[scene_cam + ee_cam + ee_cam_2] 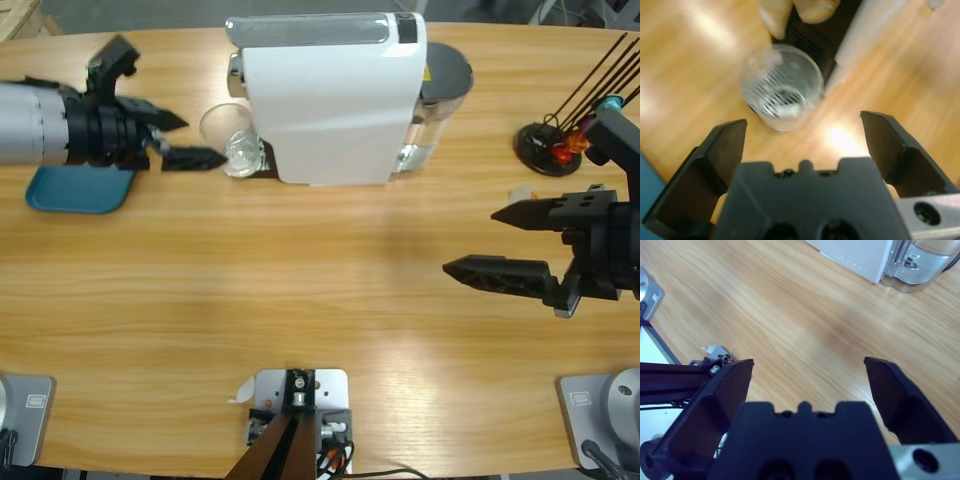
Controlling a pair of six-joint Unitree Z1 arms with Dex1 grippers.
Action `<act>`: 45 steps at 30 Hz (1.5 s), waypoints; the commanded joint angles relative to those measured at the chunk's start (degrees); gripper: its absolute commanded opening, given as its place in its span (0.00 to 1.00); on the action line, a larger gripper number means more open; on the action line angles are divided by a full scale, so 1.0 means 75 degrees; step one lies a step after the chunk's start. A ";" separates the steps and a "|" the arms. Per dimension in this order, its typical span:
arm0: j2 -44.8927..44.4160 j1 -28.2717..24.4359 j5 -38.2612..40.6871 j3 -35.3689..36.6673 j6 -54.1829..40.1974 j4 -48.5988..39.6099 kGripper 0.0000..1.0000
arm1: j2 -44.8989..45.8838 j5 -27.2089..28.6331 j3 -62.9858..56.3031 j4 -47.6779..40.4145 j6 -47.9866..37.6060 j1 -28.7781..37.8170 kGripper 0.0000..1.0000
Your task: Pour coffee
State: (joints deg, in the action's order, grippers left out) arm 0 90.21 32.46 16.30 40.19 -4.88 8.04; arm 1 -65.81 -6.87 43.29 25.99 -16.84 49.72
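While the left tool [183, 140] hangs spread wide beside the clear tumbler [229, 138], gripping nothing, the risk is plain — the glass still stands clear ahead of both jaw tips, but a skewed approach could knock it off the black drip tray [812, 37] of the white coffee machine [330, 95]. The tumbler stands upright at the machine's front, its long axis vertical, mouth up. Whether any coffee lies in it I cannot tell; only the tray's grille shows through its base. Squeezing such a light, slick glass off-centre could make it slip. The right tool [500, 243] waits released over bare tabletop [300, 290] — well apart from the machine.
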 commanded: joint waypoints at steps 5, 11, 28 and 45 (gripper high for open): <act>0.0989 0.0090 0.0283 -0.0700 0.0522 0.0377 0.95 | -0.0118 -0.0115 -0.0288 -0.0078 0.0100 -0.0067 0.98; 0.1692 0.0090 -0.0474 -0.0625 0.0646 0.1621 0.95 | -0.0085 -0.0138 -0.0288 -0.0078 0.0112 -0.0067 0.98; 0.2009 0.0090 -0.1341 -0.0463 0.0616 0.1858 0.95 | -0.0120 -0.0141 -0.0288 -0.0078 0.0124 -0.0067 0.98; 0.1875 0.0090 -0.1318 -0.0470 0.0611 0.1698 0.95 | -0.0120 -0.0159 -0.0288 -0.0076 0.0124 -0.0067 0.98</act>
State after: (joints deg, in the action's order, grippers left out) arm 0 102.98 32.60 7.16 38.13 -0.57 21.27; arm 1 -65.81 -7.10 43.19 25.97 -16.52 49.72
